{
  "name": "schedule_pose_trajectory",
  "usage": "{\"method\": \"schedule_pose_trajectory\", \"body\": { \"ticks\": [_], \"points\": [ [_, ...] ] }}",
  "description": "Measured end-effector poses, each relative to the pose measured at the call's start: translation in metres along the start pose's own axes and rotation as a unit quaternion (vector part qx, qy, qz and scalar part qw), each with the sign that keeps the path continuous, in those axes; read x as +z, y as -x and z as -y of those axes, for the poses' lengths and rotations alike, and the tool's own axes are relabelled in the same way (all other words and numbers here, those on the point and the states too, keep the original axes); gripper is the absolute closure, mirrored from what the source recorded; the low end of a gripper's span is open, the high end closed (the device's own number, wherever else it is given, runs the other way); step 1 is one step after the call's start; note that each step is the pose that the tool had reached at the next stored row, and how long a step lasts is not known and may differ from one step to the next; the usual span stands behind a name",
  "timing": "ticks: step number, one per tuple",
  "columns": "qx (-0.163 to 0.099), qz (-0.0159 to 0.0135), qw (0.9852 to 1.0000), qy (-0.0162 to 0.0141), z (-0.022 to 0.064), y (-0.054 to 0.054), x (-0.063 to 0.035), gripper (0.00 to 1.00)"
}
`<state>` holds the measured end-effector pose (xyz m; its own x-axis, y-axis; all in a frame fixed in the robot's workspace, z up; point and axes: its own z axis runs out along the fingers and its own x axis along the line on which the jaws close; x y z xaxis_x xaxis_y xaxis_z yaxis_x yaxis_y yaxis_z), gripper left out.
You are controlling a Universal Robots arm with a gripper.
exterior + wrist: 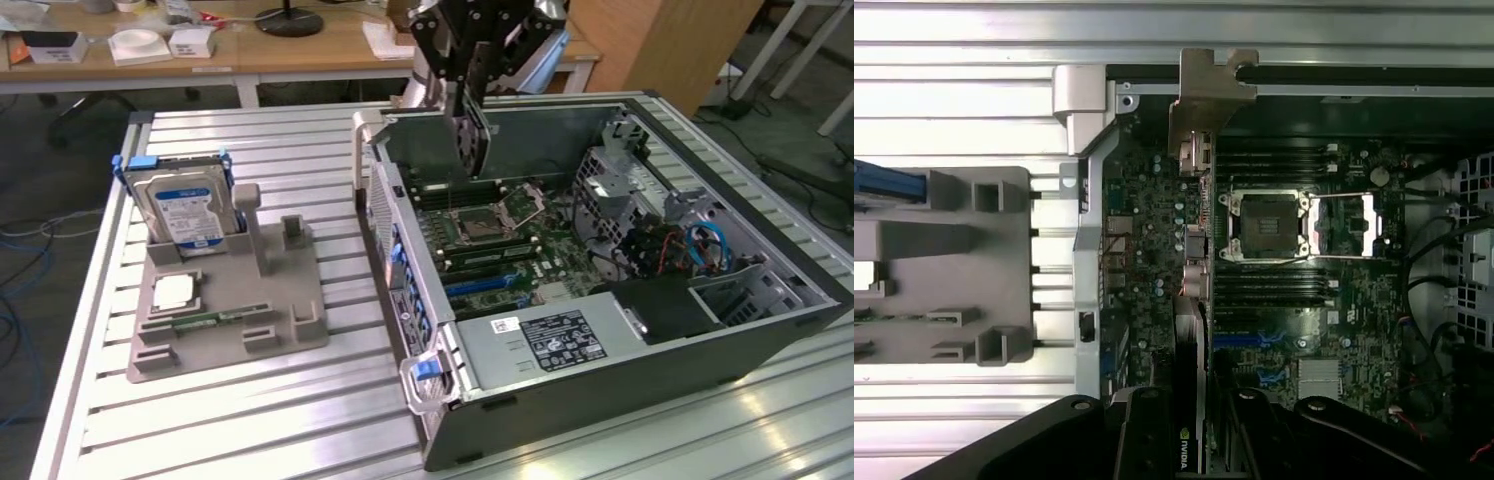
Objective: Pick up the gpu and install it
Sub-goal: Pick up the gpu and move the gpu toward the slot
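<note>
Lab, slatted metal workbench (240, 420), open computer case (641, 370), cluttered desks (307, 55)

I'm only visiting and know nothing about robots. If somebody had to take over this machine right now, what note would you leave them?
Hand: shut on the gpu, holding it by its upper edge so the card hangs upright.
Where things are: the gpu is inside the opening of the computer case, above the motherboard. The hard drive stands in the grey holder at the exterior view's left.
Done: the gpu is picked up and is over the case.
Left: the card is not yet seated in a slot, and the hand has not let go.
</note>
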<state>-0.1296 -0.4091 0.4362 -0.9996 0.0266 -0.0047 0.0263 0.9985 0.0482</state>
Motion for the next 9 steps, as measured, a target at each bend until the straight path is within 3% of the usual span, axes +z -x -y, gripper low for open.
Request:
{"method": "schedule_pose_trajectory", "body": {
  "ticks": [3,5,9],
  "points": [
    [0.001,-0.0004,1.0,-0.0096,-0.0001,0.0048,-0.0002,0.74],
    [0.002,-0.0004,0.9998,-0.0191,-0.0002,0.0064,-0.0002,0.74],
    [0.002,-0.0003,0.9998,-0.0203,-0.0003,0.0097,-0.0001,0.74]
  ]
}}
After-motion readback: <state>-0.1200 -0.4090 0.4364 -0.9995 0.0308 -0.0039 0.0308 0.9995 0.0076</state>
